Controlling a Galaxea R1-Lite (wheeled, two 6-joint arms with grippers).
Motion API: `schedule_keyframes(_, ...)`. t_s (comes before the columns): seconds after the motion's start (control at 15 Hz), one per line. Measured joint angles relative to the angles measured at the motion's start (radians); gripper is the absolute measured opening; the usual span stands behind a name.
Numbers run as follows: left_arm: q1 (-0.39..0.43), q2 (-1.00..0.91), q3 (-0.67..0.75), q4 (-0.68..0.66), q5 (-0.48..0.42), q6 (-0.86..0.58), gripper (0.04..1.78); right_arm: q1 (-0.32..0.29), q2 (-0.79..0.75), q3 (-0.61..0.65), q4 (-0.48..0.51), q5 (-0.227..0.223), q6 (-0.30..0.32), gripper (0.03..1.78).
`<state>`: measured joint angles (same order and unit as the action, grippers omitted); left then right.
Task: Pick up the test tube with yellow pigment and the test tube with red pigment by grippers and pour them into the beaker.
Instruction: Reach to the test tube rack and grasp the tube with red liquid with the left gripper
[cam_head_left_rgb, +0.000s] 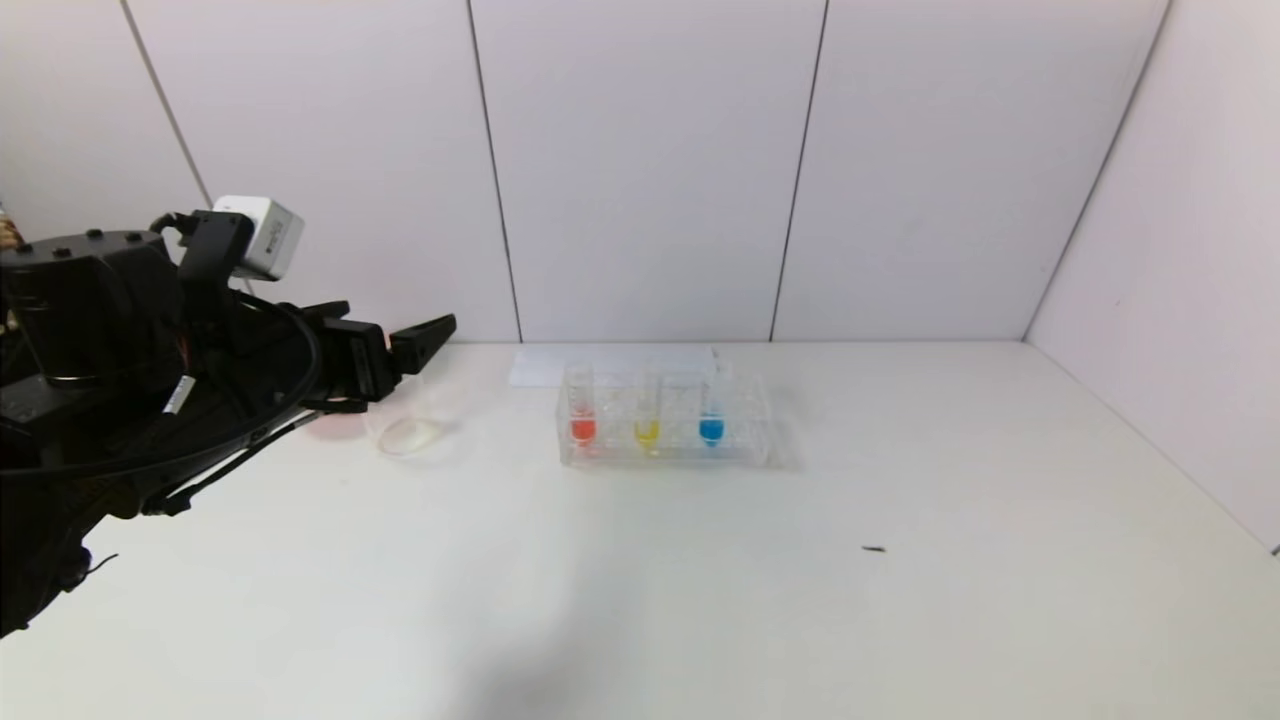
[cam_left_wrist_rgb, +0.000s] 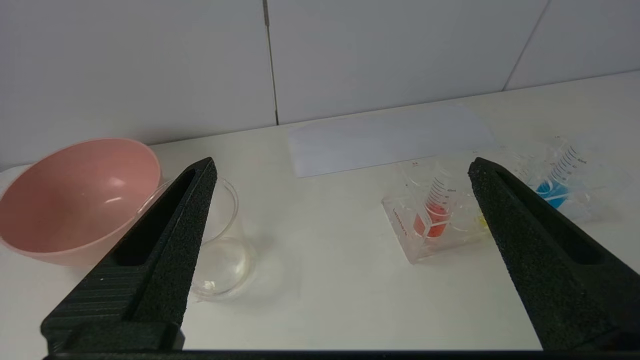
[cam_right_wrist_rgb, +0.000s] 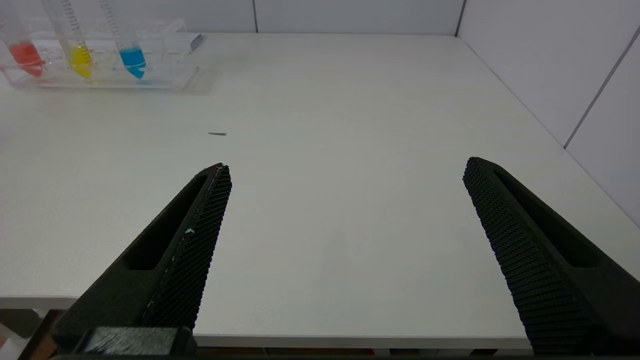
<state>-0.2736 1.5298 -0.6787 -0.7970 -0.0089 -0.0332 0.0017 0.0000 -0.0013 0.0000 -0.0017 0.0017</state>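
Clear plastic rack (cam_head_left_rgb: 665, 425) sits at table centre, holding the red tube (cam_head_left_rgb: 581, 410) and yellow tube (cam_head_left_rgb: 647, 412) upright; the beaker (cam_head_left_rgb: 405, 425) stands at its nine o'clock. Left gripper (cam_head_left_rgb: 425, 340) hangs above the beaker, jaws spread and empty. Right gripper (cam_right_wrist_rgb: 345, 175), likewise spread and empty, waits at the near table edge. Advised: approach one tube squarely, grip above the liquid, lift straight.

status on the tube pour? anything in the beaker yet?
Nothing done: beaker looks empty; the red tube and yellow tube stand in the rack. In hand: nothing; left gripper open, raised near the beaker; right gripper open at the table edge. Left: both picks, both pours.
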Motion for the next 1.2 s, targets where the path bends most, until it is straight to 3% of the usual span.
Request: schedule_keyframes(1.2,-0.206,0.274,0.037,-0.277,0.115,0.002,1.76,0.0,0.0,0.0,0.0,0.0,0.0,1.7)
